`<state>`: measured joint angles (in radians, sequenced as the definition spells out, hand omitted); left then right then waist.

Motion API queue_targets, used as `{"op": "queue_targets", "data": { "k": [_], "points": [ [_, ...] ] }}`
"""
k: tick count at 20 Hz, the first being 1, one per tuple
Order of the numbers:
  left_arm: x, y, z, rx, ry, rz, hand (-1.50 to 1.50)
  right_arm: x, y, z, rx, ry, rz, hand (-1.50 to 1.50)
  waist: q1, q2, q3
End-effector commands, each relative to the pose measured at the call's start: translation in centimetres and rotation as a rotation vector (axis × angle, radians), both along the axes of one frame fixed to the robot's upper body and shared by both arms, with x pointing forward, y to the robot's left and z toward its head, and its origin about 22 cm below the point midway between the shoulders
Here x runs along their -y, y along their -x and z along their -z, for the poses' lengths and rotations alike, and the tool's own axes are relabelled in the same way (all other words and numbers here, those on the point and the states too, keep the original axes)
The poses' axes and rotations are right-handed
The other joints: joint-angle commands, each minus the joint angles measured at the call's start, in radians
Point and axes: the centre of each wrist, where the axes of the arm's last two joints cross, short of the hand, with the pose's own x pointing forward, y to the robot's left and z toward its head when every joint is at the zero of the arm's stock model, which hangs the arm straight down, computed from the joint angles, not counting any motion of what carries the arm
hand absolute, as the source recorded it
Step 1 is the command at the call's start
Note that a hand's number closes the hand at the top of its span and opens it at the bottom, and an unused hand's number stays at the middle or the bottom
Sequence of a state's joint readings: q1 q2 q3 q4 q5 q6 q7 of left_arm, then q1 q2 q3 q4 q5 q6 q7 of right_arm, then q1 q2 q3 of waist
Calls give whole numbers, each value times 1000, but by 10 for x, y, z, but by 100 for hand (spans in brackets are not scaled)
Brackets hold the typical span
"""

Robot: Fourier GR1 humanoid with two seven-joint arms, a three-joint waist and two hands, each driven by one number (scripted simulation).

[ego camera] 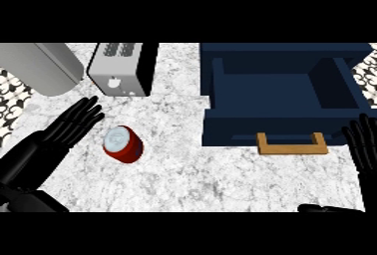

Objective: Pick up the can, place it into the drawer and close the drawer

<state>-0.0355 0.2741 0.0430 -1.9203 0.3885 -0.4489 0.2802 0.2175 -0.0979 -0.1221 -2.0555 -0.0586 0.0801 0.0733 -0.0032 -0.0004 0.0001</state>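
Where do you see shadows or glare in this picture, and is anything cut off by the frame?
In the head view, lighting is even: the can casts only a faint shadow on the counter, its silver top showing a pale sheen. The drawer interior is uniformly dark blue. The right hand is clipped by the right edge; the left hand is clipped by the left edge. The toaster is cut at the top.

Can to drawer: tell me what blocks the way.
Nothing visible does. The red can stands on bare counter left of the open drawer; the left hand is beside the can, with nothing between them.
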Motion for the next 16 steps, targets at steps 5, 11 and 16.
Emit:
{"op": "queue_targets", "data": {
  "k": [5,11,16],
  "points": [
    [5,-19,21,-8,-17,8,-150,3,15,-2,4,5,37,-150,-2,0,0],
    [6,-28,49,-28,-12,-13,-150,5,0,2,14,19,18,-150,1,0,0],
    [-8,-42,63,-41,-38,-59,-150,-2,26,3,6,4,25,-150,-5,0,0]
  ]
}}
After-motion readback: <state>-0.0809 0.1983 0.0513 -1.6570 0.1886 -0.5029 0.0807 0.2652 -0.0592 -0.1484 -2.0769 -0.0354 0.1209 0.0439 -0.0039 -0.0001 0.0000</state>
